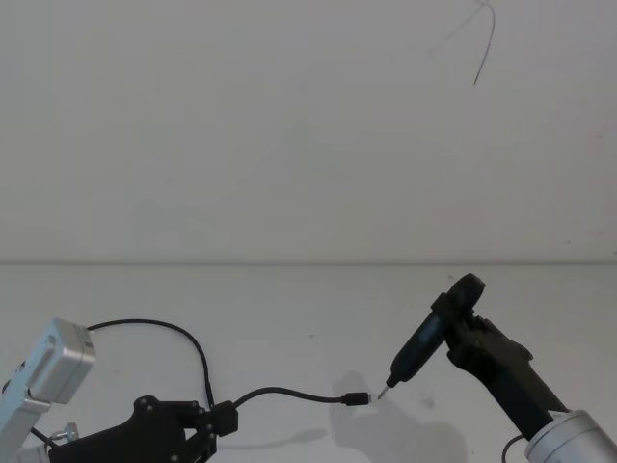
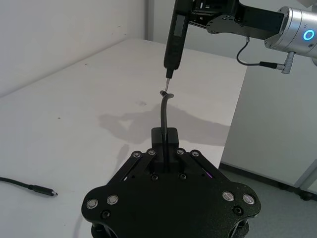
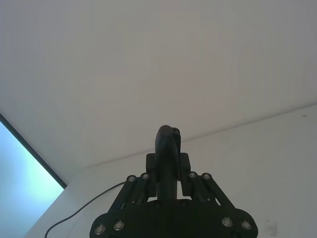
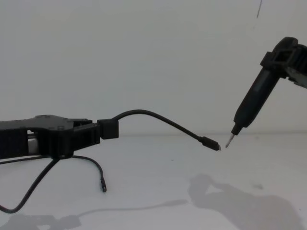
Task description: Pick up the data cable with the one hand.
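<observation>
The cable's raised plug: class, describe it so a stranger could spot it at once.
Start at the left pincer, shut on the cable. Follow the cable's arc toward the pen tool. The plug hangs in the air by the tool's tip; the other plug lies on the table.

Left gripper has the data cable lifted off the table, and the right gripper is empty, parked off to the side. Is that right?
Not quite. The left gripper does hold the data cable above the table, but the right gripper is not empty: it grips a black pen-shaped tool, tip almost at the cable's plug. The chest view shows this.
</observation>
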